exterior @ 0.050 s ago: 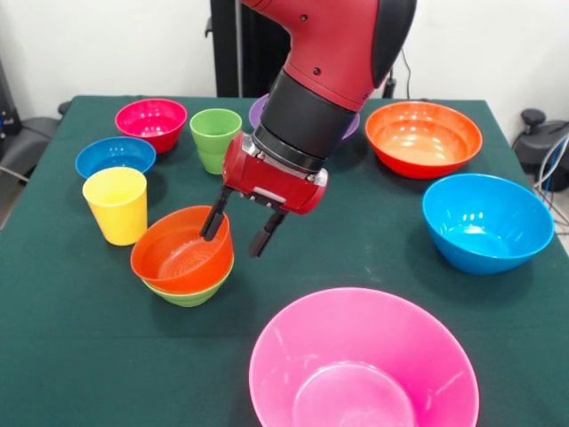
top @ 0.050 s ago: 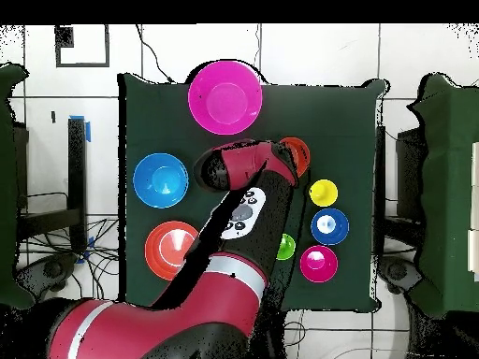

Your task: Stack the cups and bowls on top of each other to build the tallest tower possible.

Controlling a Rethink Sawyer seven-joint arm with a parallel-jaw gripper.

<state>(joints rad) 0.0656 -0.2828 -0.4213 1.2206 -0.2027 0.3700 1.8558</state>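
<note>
Eight bowls and two cups show on the green table [exterior @ 0.050 s ago: 53,356], all mouth-up except as noted. Nearest, the large pink bowl [exterior @ 0.050 s ago: 363,365] sits at the front edge, with bare cloth on both sides of it. Behind it to the left, the small orange-red bowl [exterior @ 0.050 s ago: 182,250] is nested in the small light-green bowl [exterior @ 0.050 s ago: 191,294], tilted so its mouth faces the front left. The gripper [exterior @ 0.050 s ago: 236,231] hangs over this pair with its two black fingers spread apart, one finger [exterior @ 0.050 s ago: 213,220] inside the orange-red bowl near its rim, the other outside; it grips nothing. The yellow cup [exterior @ 0.050 s ago: 116,205] stands upright just left. The light blue bowl [exterior @ 0.050 s ago: 487,222] sits near the right edge, open cloth between. Farther back: dark blue bowl [exterior @ 0.050 s ago: 115,157], green cup [exterior @ 0.050 s ago: 215,139], magenta-red bowl [exterior @ 0.050 s ago: 151,122], orange bowl [exterior @ 0.050 s ago: 423,138], and the purple bowl [exterior @ 0.050 s ago: 258,111], mostly hidden behind the arm.
</note>
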